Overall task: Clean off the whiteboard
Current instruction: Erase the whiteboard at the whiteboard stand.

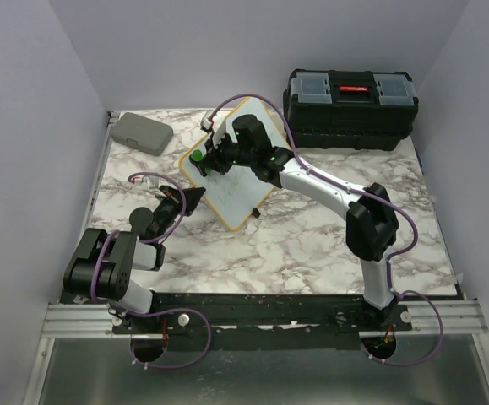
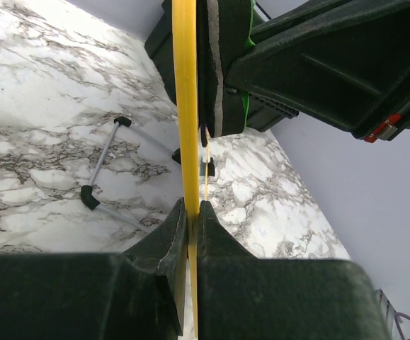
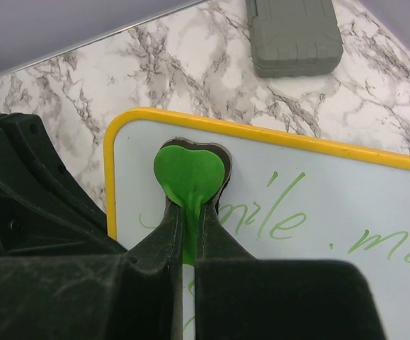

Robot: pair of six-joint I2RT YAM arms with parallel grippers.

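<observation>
The whiteboard (image 1: 237,199) has a yellow frame and lies tilted on the marble table, with green writing (image 3: 276,217) on it. My left gripper (image 1: 195,199) is shut on the board's near-left edge; in the left wrist view the yellow rim (image 2: 185,106) runs straight up from between the jaws (image 2: 192,207). My right gripper (image 3: 190,207) is shut on the stem of a green heart-shaped eraser (image 3: 190,173). The eraser is pressed flat on the board's upper left corner (image 1: 198,159), just above the word "smile".
A grey rounded case (image 1: 141,132) lies at the table's back left (image 3: 293,35). A black toolbox (image 1: 350,108) stands at the back right. A thin wire stand with black feet (image 2: 103,161) shows on the table beneath the board. Walls close in on both sides.
</observation>
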